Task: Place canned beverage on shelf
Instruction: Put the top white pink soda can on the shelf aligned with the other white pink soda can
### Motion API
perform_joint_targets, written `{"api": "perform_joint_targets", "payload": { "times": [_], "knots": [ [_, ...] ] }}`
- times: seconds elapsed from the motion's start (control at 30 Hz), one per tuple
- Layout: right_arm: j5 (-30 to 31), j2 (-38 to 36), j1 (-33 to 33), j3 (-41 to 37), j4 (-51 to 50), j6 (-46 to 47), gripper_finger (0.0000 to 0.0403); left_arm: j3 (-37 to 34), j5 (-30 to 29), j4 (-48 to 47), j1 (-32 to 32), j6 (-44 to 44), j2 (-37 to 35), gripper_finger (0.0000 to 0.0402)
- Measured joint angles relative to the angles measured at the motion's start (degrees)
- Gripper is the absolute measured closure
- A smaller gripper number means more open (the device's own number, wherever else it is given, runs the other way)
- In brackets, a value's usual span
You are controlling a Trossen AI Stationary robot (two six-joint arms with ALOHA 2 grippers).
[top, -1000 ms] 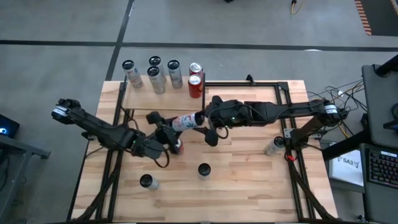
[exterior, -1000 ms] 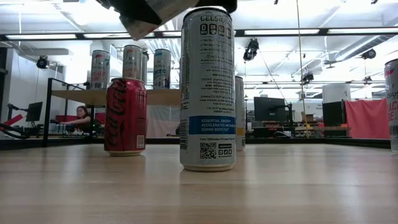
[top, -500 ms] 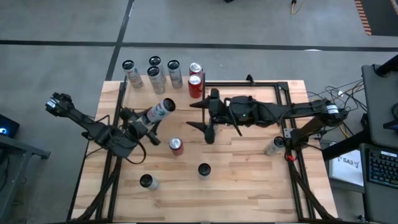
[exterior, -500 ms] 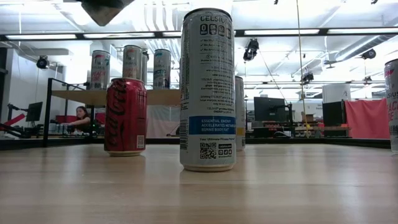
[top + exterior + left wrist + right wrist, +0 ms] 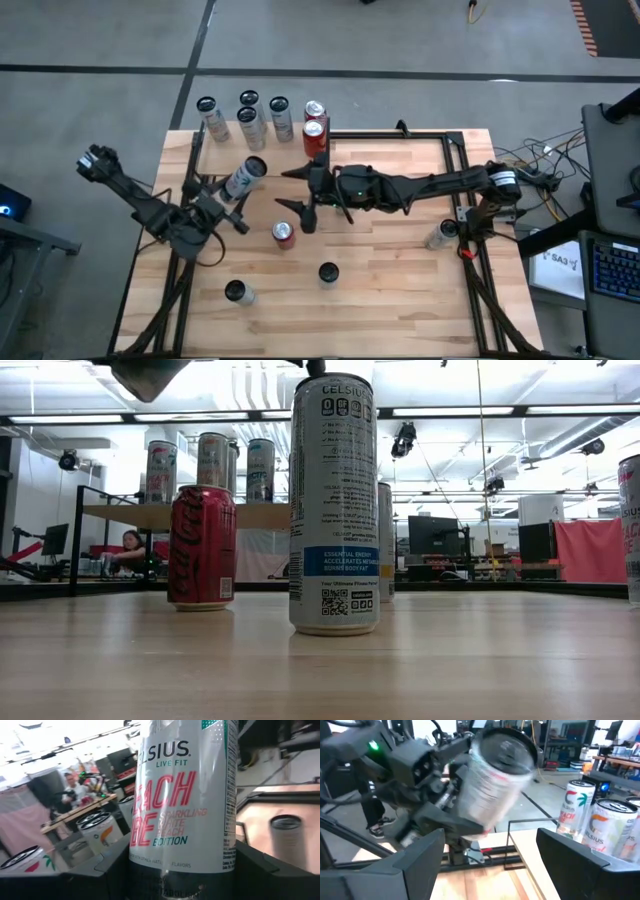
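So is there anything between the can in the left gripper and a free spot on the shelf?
Nothing visible blocks it. The left gripper holds the white can tilted just short of the shelf. Six cans crowd the shelf's far edge; its near planks are bare. The right gripper is open beside it, off the path.

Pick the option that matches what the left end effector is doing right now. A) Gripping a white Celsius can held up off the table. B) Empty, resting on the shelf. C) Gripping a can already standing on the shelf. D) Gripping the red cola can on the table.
A: the left end effector is clamped on the white Celsius can, tilted in the air above the table near the shelf; the left wrist view shows it between the fingers.
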Motion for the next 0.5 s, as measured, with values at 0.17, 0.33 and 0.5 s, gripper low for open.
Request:
{"api": "perform_joint_targets", "payload": {
  "times": [0.17,0.33,0.5],
  "knots": [
    [0.02,-0.08,-0.55,0.0,0.39,-0.76,0.0099,-1.18,-0.15,-0.37,-3.61,-0.32,-2.33,0.017],
    [-0.02,0.01,-0.76,0.0,0.86,-1.29,0.0099,-1.66,1.35,1.11,-6.98,-1.5,-1.85,0.017],
    [-0.13,0.54,-0.91,0.0,1.91,-2.26,0.0096,-1.33,2.53,3.91,-8.54,-0.06,-0.42,0.017]
  ]
}}
